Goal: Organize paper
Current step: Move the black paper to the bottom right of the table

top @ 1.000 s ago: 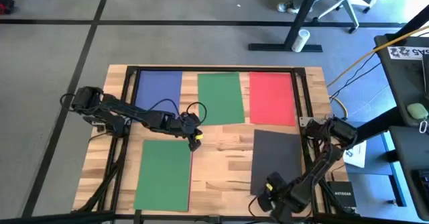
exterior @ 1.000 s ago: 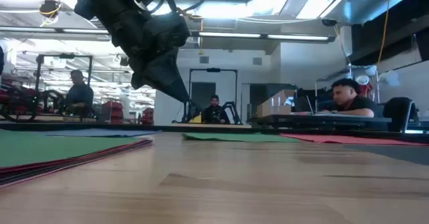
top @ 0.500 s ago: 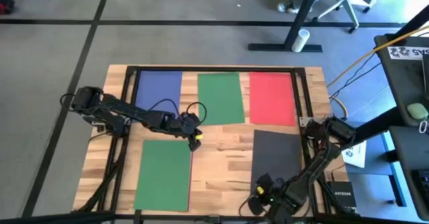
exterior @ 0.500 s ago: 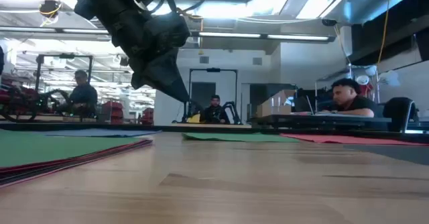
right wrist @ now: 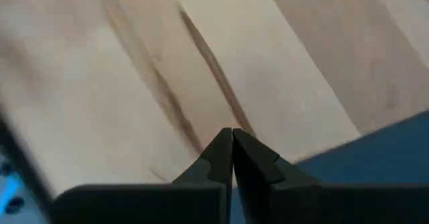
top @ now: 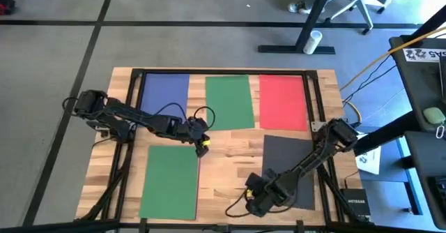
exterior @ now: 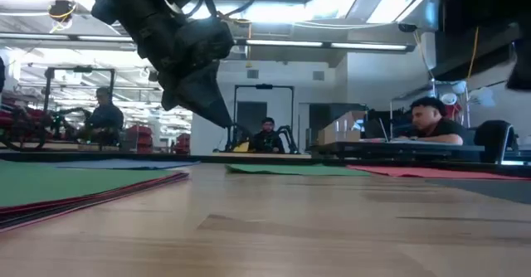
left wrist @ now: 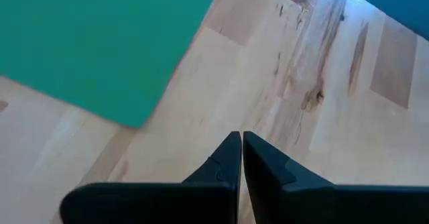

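Note:
Five papers lie flat on the wooden table: a blue sheet (top: pixel 165 92), a green sheet (top: pixel 229 102) and a red sheet (top: pixel 283 102) in a row along the far side, a dark grey sheet (top: pixel 287 164) at the near right, and a green-topped stack (top: pixel 170 181) at the near left. The low view shows pink and red edges (exterior: pixel 99 196) under that green top. My left gripper (top: pixel 204 144) is shut, above bare wood between the two green papers. My right gripper (top: pixel 247 194) is shut, over wood just left of the dark grey sheet (right wrist: pixel 375 163).
Black frame rails run along the table's far edge and both sides (top: pixel 312 93). Bare wood (top: pixel 230 163) lies in the middle between the stack and the dark sheet. People sit at desks in the room beyond the table (exterior: pixel 427 123).
My right gripper has shifted a short way left, from the near end of the dark grey sheet to the wood beside it. The papers have stayed in place.

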Available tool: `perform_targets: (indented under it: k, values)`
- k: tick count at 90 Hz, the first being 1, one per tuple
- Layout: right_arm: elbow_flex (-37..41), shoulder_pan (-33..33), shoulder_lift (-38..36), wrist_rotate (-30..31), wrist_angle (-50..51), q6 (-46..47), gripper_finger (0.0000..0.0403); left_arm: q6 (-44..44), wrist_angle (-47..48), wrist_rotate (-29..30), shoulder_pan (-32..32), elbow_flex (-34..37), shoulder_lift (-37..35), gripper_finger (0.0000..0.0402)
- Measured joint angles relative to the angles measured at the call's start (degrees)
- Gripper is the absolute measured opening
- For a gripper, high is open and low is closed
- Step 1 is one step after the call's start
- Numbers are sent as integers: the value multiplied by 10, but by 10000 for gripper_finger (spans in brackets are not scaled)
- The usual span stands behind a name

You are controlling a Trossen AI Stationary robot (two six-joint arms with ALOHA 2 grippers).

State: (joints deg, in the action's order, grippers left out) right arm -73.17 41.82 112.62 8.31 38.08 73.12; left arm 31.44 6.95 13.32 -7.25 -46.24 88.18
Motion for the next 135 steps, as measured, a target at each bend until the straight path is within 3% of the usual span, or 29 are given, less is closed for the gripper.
perform_targets:
  k: [20, 135]
  values:
    - [-3, 4, 20, -40, -9, 6, 0, 0, 1, 0, 0, 0, 0, 0]
    - [-1, 47, 23, -59, -10, 105, 0, 1, 1, 0, -3, 0, 0, 0]
